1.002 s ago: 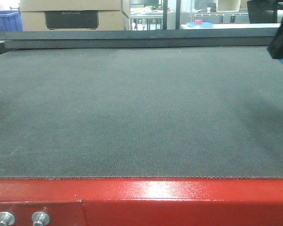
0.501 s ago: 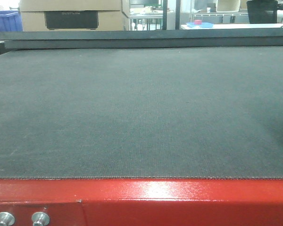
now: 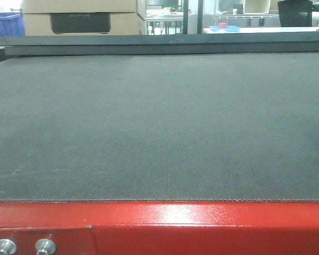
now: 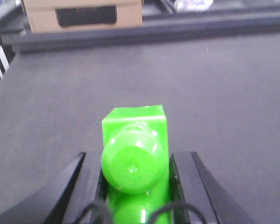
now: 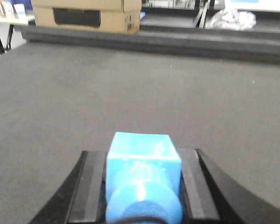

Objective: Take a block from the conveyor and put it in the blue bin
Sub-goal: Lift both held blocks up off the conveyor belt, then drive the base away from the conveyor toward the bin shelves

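In the front view the conveyor [image 3: 159,127] filled the frame, its grey belt running edge to edge above the red frame [image 3: 212,223] and two silver bolts [image 3: 6,246] at the lower left. A second earlier a dark gripper tip with a bit of blue had shown at the upper right edge of that view. Half a second ago it was already gone, and it was out of the front view now too. In the right wrist view the right gripper [image 5: 143,156] pinched the blue block [image 5: 143,179] between its black fingers [image 5: 91,186] at the bottom centre, the rounded knob facing the camera and the belt stretching beyond it. In the left wrist view the left gripper [image 4: 135,161] likewise clamped a green block [image 4: 134,149] at the bottom centre. A cardboard box [image 3: 80,16] stood behind the belt's far edge, at the upper left.
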You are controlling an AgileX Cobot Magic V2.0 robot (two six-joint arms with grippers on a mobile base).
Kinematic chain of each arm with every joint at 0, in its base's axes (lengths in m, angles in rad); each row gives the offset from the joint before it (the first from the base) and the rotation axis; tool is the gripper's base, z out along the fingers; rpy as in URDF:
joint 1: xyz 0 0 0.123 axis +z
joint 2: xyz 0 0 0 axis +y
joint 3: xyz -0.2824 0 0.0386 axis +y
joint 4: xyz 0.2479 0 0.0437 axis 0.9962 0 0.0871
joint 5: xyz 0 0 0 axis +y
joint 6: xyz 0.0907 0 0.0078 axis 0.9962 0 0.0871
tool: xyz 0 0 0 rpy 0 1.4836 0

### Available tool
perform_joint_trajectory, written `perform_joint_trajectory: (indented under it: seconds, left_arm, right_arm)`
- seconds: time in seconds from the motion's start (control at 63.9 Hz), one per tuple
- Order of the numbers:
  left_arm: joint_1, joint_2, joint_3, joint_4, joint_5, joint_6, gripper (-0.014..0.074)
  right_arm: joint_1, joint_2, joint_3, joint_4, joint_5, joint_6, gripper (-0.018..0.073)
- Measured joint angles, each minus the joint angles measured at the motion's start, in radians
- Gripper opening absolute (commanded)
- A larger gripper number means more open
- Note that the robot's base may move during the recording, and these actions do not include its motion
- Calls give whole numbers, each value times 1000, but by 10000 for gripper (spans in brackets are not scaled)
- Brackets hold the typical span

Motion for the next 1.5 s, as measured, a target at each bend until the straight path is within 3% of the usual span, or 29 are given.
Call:
perform_joint_trajectory:
  seconds: [1.503]
  left_arm:
    - [0,-10,0,0,-57,0,-111]
  right_arm:
    - [0,-18,0,0,-7,-2,-153]
